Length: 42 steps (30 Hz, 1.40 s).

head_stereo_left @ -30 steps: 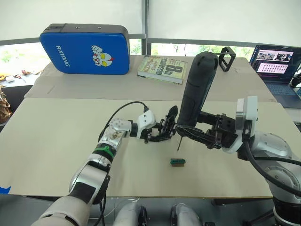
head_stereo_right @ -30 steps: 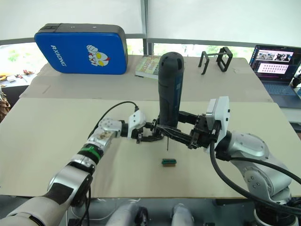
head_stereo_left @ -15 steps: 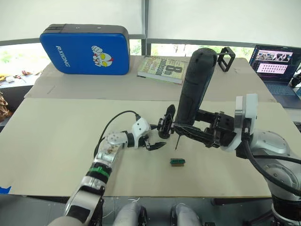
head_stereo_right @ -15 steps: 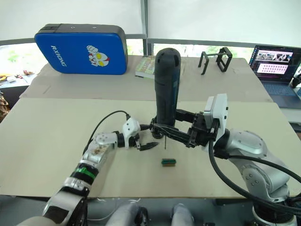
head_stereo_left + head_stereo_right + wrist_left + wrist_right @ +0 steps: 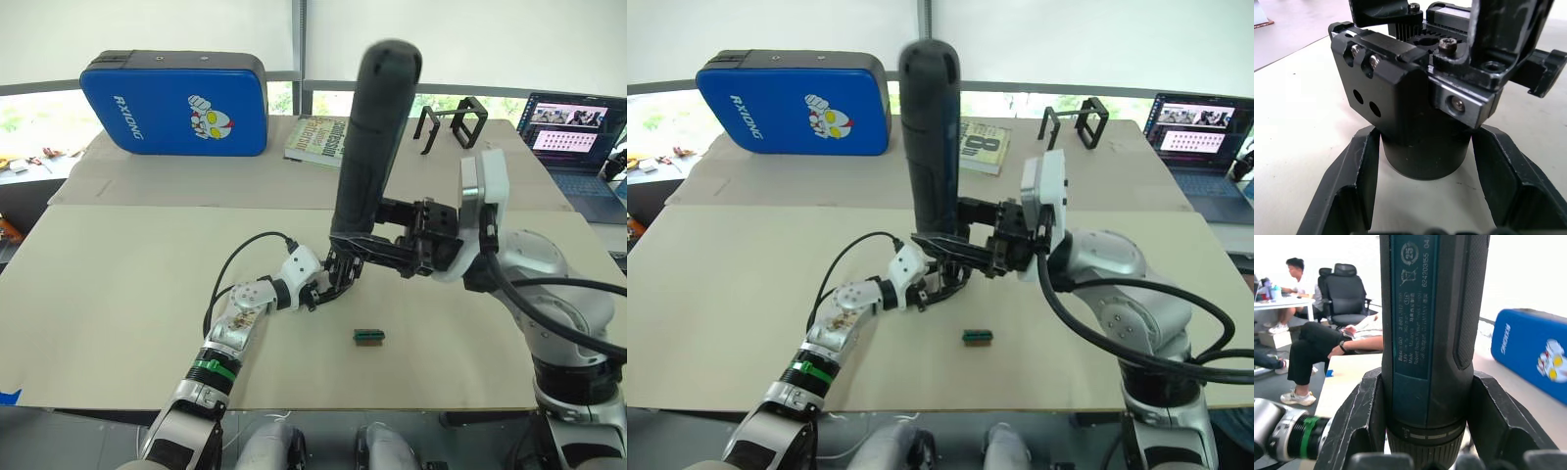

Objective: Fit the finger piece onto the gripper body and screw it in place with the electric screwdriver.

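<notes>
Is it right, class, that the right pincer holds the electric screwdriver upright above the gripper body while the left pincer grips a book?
Not quite. In the left wrist view, the left pincer grips the gripper body, not a book. The right pincer does hold the electric screwdriver upright.

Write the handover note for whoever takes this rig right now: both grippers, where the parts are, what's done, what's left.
Left gripper: fingers on either side of the gripper body's round base on the beige table; contact not clear, so grip unconfirmed.
Right gripper: shut on the electric screwdriver, held upright with its lower end right above the gripper body.
Small green-and-black block lies loose on the table in front of the gripper body.
Done: body braced, driver brought over it.
Left: the finger piece's seating is not discernible; check it, then drive the screw.
</notes>
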### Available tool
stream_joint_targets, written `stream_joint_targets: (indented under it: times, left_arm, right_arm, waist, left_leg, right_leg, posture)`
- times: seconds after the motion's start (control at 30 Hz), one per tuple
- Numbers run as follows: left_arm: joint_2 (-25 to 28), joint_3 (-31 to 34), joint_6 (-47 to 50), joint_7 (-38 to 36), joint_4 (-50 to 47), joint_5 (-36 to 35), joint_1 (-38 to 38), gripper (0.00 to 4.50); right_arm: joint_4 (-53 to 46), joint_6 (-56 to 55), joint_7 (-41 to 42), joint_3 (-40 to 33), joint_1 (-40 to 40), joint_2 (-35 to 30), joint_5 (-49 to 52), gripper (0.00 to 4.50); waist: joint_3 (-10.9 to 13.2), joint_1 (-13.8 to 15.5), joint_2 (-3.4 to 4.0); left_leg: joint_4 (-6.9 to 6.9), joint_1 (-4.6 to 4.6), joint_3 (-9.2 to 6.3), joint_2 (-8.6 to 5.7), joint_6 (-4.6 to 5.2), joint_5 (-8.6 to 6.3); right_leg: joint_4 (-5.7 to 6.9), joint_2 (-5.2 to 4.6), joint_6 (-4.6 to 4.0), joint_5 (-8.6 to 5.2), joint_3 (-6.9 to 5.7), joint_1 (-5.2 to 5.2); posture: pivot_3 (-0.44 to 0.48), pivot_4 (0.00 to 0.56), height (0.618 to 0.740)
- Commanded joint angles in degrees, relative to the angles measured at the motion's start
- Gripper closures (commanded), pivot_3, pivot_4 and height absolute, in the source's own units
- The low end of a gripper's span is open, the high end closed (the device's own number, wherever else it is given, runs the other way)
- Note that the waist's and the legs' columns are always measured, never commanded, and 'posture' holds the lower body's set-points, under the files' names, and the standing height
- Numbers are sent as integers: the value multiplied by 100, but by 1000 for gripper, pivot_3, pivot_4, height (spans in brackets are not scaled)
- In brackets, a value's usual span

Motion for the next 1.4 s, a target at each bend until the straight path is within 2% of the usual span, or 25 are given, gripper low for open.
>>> stream_joint_targets:
  times: [0.03,0.3,0.6,1.4]
  left_arm:
    - [18,7,-129,-69,-45,-91,-112,2188]
    - [-4,-3,-126,-67,-92,-105,-62,2188]
    - [-21,8,-132,-45,-86,-112,-79,2188]
    - [-27,18,-109,-43,-134,-125,-131,2188]
  right_arm:
    - [89,-140,30,66,-316,98,-218,2585]
    - [570,-223,70,267,-809,242,-828,2585]
    - [783,-209,225,288,-978,341,-1168,2585]
    - [912,-397,527,336,-683,499,-1608,2585]
  waist:
    - [0,-5,0]
    - [0,-8,0]
    - [0,-10,0]
    - [0,-14,0]
  left_leg:
    - [0,0,2,-2,0,0]
    - [1,0,2,-2,-1,0]
    - [0,0,3,-3,-1,1]
    - [0,1,4,-3,-3,1]
  right_leg:
    - [0,0,1,0,1,1]
    - [1,2,1,0,-1,2]
    - [0,4,2,0,-2,2]
    - [-1,7,2,-1,-2,3]
  posture:
    - [0,150,740]
    - [0,150,740]
    - [0,150,740]
    - [0,150,740]
